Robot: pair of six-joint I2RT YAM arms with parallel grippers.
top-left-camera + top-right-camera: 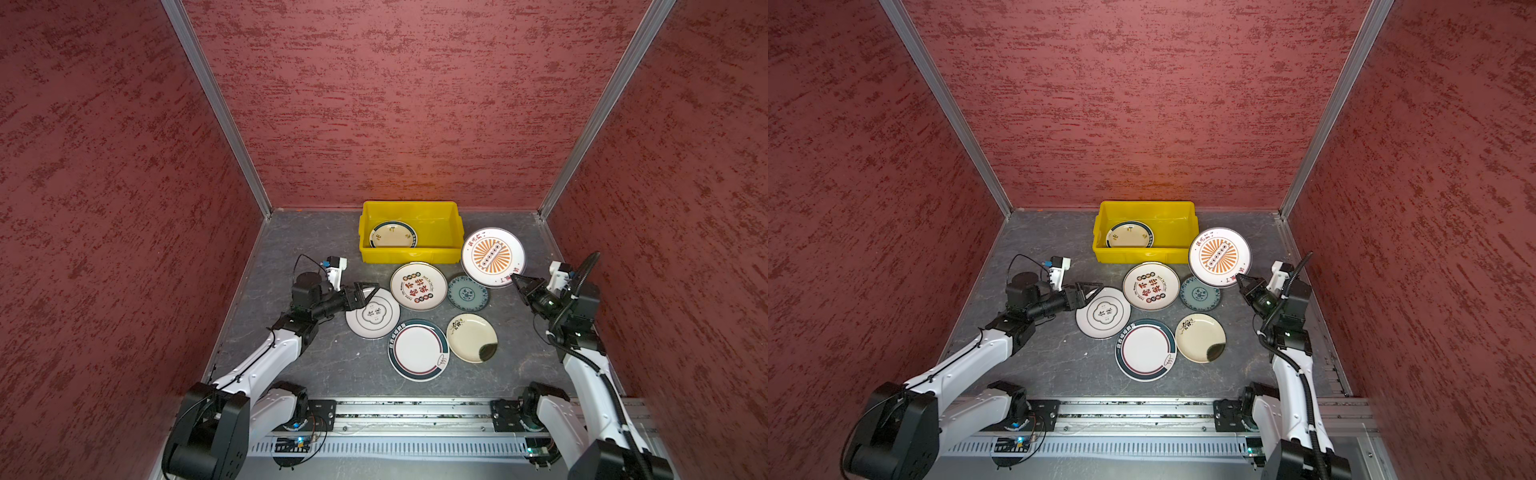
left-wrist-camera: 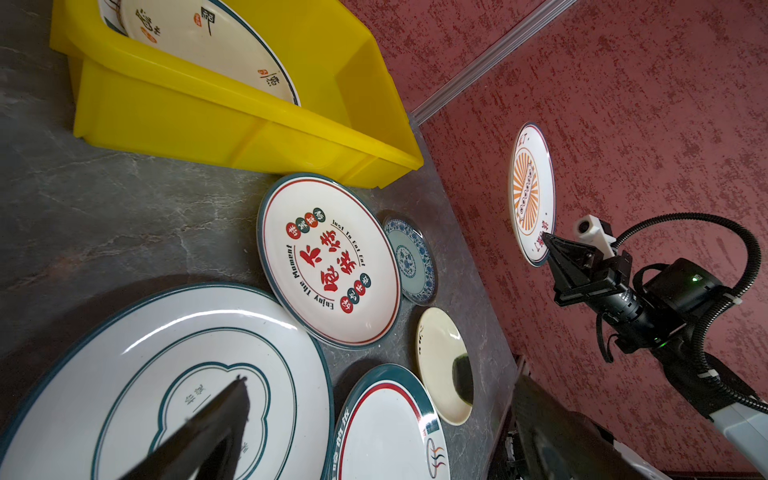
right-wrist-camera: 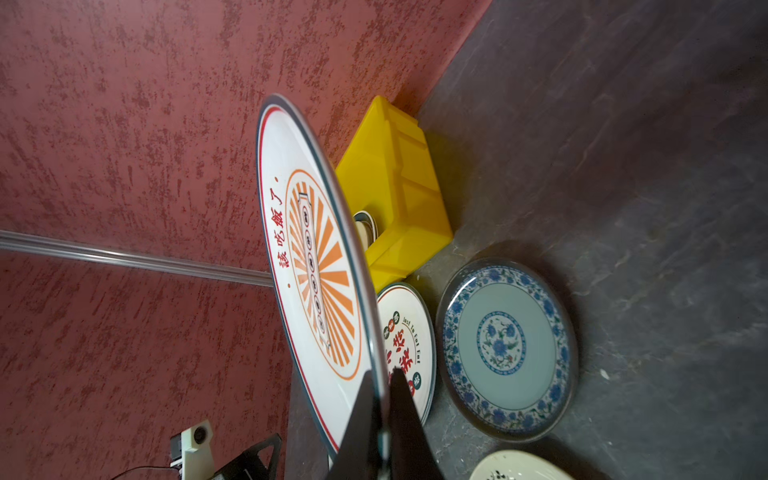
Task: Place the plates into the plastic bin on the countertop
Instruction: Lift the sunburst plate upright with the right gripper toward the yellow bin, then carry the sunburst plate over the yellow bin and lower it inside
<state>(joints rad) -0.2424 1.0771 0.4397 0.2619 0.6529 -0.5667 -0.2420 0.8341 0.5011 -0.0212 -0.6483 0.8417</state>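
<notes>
The yellow plastic bin (image 1: 409, 254) (image 1: 1142, 254) stands at the back of the grey countertop (image 1: 316, 365), with two stacked plates in it, a cream one on top of a teal-rimmed one. My right gripper (image 1: 515, 279) (image 3: 382, 374) is shut on the rim of an orange sunburst plate (image 1: 492, 257) (image 3: 316, 257), held tilted above the counter just right of the bin. My left gripper (image 1: 368, 291) stands open over the edge of a white plate with a teal quatrefoil (image 1: 374, 320) (image 2: 124, 374). Several more plates lie flat: red-lettered (image 1: 418, 286), small blue-grey (image 1: 468, 293), cream (image 1: 471, 337), teal-rimmed (image 1: 418, 349).
Red textured walls (image 1: 124, 208) close in the back and both sides, joined by aluminium rails (image 1: 216, 108). The arms' mounting rail (image 1: 415, 409) runs along the counter's front edge. The flat plates overlap slightly in a cluster in front of the bin.
</notes>
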